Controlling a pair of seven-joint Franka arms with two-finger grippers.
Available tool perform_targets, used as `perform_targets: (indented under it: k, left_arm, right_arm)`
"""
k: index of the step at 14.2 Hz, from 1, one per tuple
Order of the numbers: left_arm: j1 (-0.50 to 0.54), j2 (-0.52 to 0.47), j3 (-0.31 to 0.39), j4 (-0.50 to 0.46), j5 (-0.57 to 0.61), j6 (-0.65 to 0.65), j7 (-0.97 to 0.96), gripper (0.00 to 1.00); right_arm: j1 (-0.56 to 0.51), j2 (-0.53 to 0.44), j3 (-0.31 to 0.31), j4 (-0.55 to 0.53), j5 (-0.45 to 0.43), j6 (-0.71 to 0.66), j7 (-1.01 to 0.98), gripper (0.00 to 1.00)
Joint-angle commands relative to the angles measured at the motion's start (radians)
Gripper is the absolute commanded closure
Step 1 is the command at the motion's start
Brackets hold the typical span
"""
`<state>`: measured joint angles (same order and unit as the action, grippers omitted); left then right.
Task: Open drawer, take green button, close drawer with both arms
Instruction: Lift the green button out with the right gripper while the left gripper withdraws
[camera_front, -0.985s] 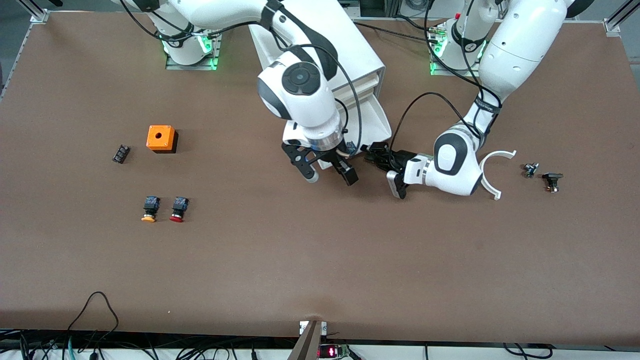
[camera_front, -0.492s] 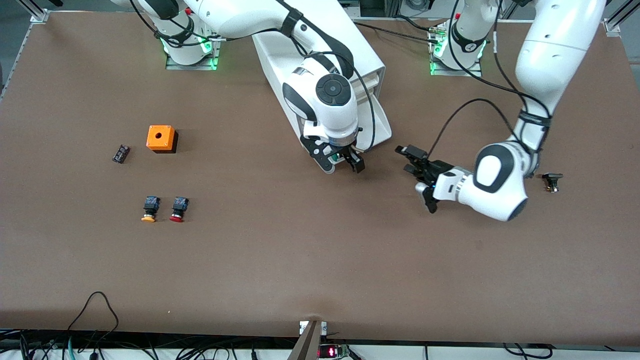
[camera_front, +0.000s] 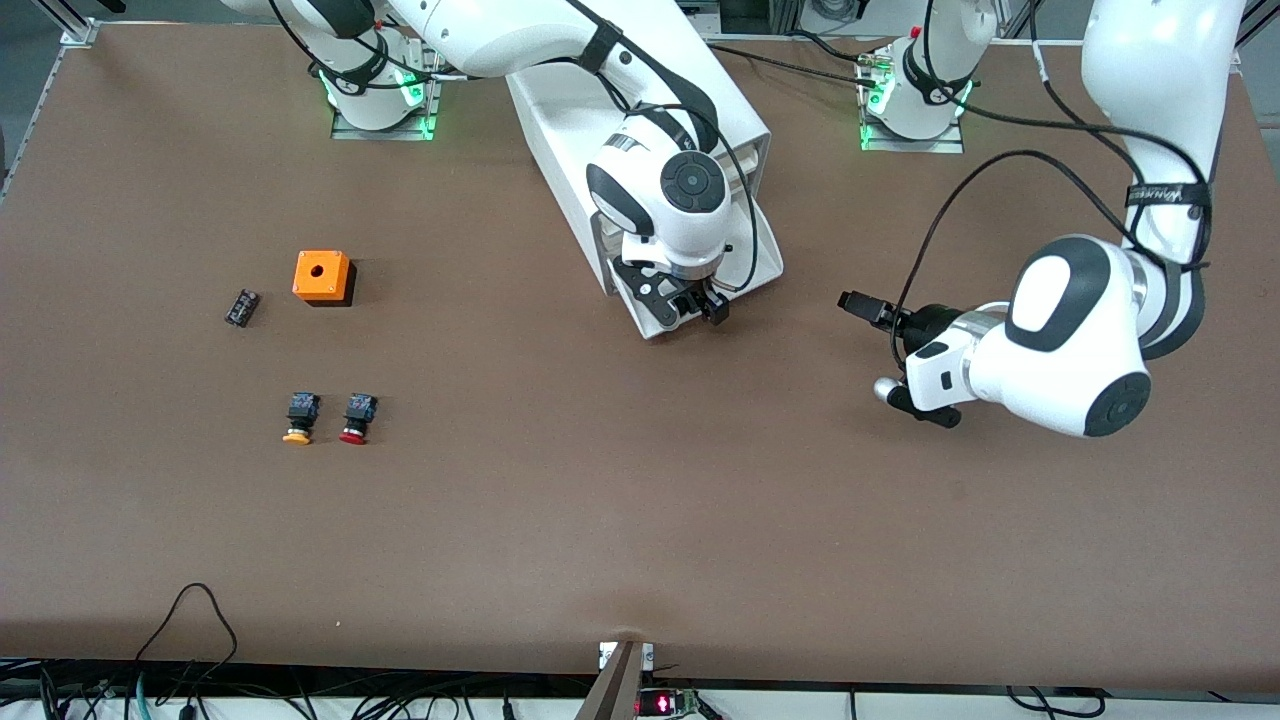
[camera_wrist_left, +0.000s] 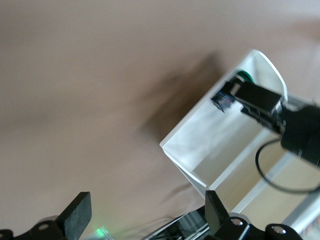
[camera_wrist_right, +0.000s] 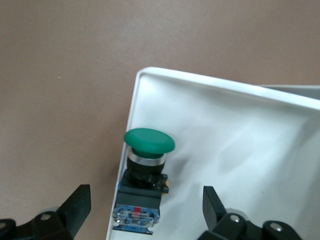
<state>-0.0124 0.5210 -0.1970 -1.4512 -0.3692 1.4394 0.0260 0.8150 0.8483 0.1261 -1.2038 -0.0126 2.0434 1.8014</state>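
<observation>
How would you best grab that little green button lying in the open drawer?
From above, by the black body under the cap. The button lies on its side against the drawer wall, and the open right gripper already straddles it.

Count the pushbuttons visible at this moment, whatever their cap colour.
3. The green-capped button lies in the open drawer, under the right gripper. The red-capped one and the yellow-orange-capped one stand side by side on the table toward the right arm's end. The shut drawers may hide others.
</observation>
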Motion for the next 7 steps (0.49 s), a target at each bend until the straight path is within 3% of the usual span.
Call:
perform_targets:
  k: [1, 2, 4, 6, 7]
  left_arm:
    - [-0.012, -0.015, 0.001, -0.005, 0.079, -0.005, -0.139, 0.00]
    - [-0.012, -0.015, 0.001, -0.005, 0.129, -0.004, -0.143, 0.00]
    - [-0.021, -0.013, 0.001, 0.014, 0.200, -0.007, -0.143, 0.00]
    - [-0.021, 0.000, 0.011, 0.037, 0.217, -0.013, -0.137, 0.00]
    - [-0.012, 0.020, 0.013, 0.040, 0.214, -0.013, -0.133, 0.00]
  right_arm:
    - [0.006, -0.008, -0.008, -0.010, 0.037, 0.003, 0.016, 0.15]
    - [0.006, -0.005, -0.008, -0.010, 0.036, 0.007, 0.016, 0.29]
    - [0.006, -0.005, -0.008, -0.008, 0.030, 0.011, 0.003, 0.71]
    - [0.007, -0.005, -0.008, -0.008, 0.028, 0.032, 0.003, 0.98]
    - [0.007, -0.005, -0.008, -0.008, 0.029, 0.038, 0.006, 1.00]
